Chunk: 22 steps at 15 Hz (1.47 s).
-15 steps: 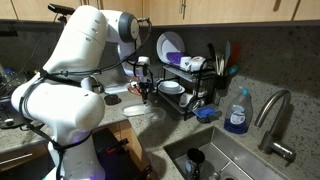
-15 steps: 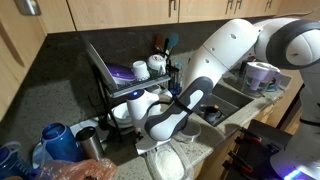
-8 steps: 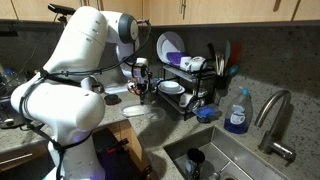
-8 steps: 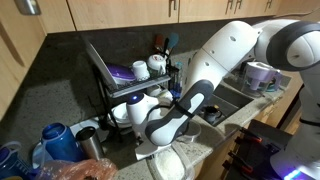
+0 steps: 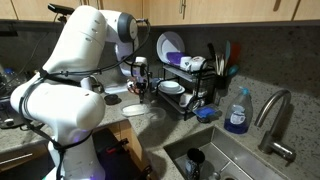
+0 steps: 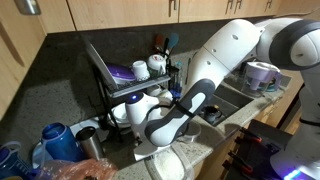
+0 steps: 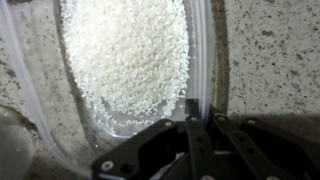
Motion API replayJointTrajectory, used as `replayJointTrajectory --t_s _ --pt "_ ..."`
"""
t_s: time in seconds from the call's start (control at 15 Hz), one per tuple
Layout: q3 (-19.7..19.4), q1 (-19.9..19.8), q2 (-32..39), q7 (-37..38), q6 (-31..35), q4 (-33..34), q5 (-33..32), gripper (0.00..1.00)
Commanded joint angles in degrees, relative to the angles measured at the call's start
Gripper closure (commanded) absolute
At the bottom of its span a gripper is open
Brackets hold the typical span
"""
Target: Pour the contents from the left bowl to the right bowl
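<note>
In the wrist view the left bowl (image 7: 120, 60), pale and shallow, is full of small white grains and rests on the speckled counter. My gripper (image 7: 203, 112) is shut on its right rim, one finger inside the wall and one outside. A grey rounded edge at the lower left may be the right bowl (image 7: 10, 140). In an exterior view the gripper (image 5: 145, 95) hangs low over the counter beside the pale bowl (image 5: 135, 109), and a second small dish (image 5: 113, 97) lies just beyond it. In the exterior view from the opposite side the arm hides the gripper.
A black dish rack (image 5: 185, 85) (image 6: 125, 80) with white dishes stands close behind the bowls. A sink (image 5: 215, 155), a faucet (image 5: 275, 120) and a blue soap bottle (image 5: 237, 112) are further along. Blue jugs (image 6: 55, 140) crowd a counter corner.
</note>
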Motion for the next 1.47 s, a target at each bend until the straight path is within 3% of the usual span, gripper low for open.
replayJointTrajectory --t_s 0.0,0.67,1.4 --pt "1.0 -0.7 -3.1 -1.9 -2.1 -1.5 0.0 0.99" --pt "1.1 -0.7 -9.3 -6.9 -8.0 -2.2 -3.0 0.99" --pt "1.5 -3.2 -22.4 -5.8 -3.7 -10.2 -6.7 0.99"
